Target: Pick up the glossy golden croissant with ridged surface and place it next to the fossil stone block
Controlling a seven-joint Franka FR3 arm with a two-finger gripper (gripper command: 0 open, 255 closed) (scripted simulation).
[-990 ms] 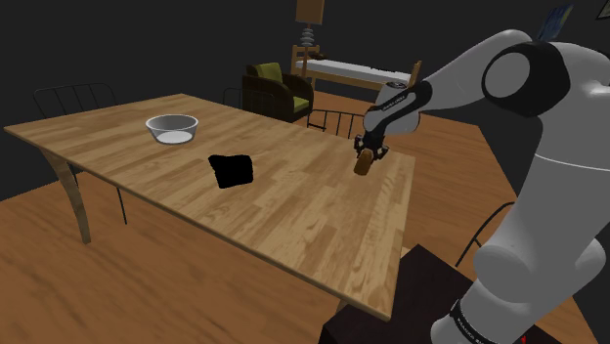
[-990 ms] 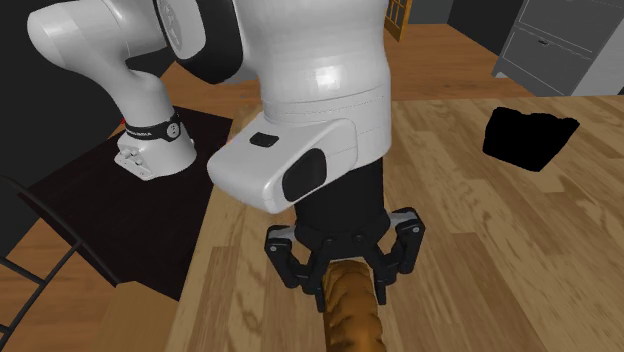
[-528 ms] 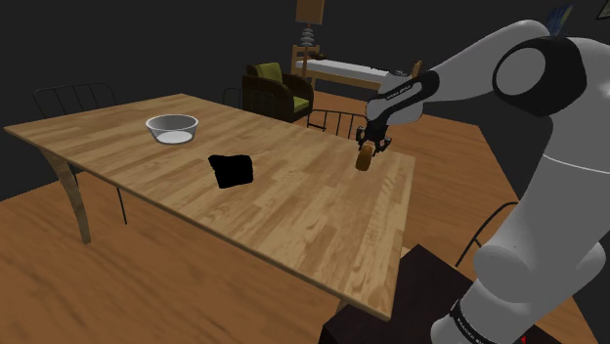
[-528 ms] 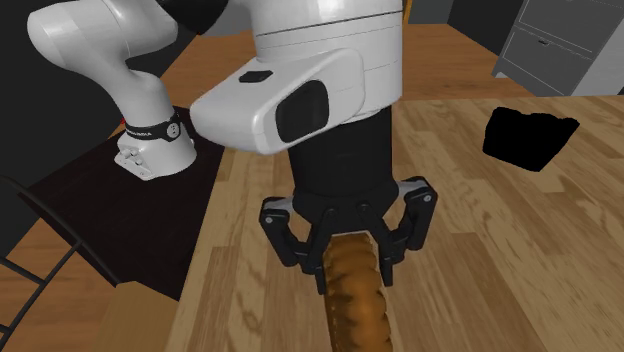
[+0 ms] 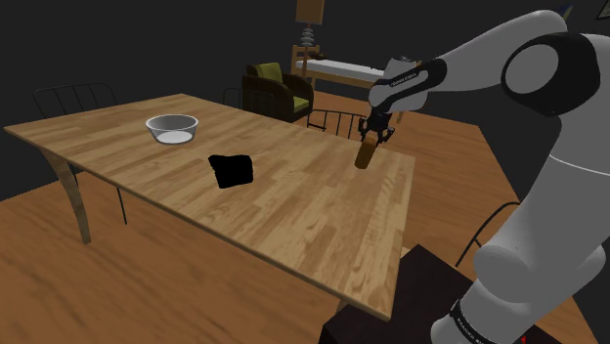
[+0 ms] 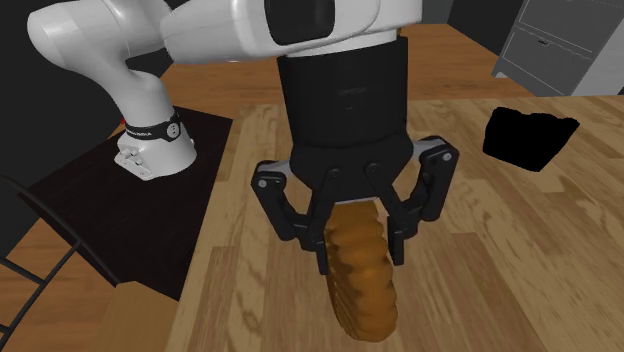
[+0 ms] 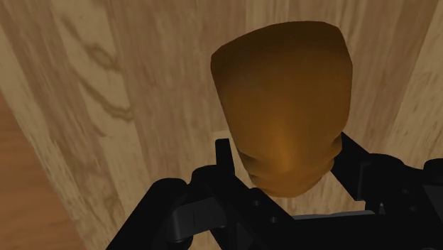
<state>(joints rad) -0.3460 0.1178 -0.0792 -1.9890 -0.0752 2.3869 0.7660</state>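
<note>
status: grasp stage judged complete. the end effector (image 6: 362,258) is clenched on the croissant (image 6: 358,285). both black fingers (image 6: 318,245) press its upper end from either side, and the brown ridged body hangs down below them. the wrist view agrees: the croissant sits between the fingers, with the wood grain of the desk (image 5: 293,210) beyond it.

position: the croissant is held over the desk, near the far edge at the shoulder view's right. it appears raised off the surface. no clear gap shows under its lower end, so lift-off is a judgement, not confirmed.

target: black block (image 5: 232,170), the task's fossil stone drawn plain black. it lies on the desk toward the middle, well apart from the croissant and on the shoulder view's left of it. a clear bowl (image 5: 172,128) stands farther left, apart from the block.

done: approach, closure, apparently lift.

left: carry across the desk to the black block, lower the croissant beside it and not on it, release, withdraw.

judgement: about the first half is finished; all of the placing is outstanding. the grip is at one end of a long item, so it may swing during transport.
</note>
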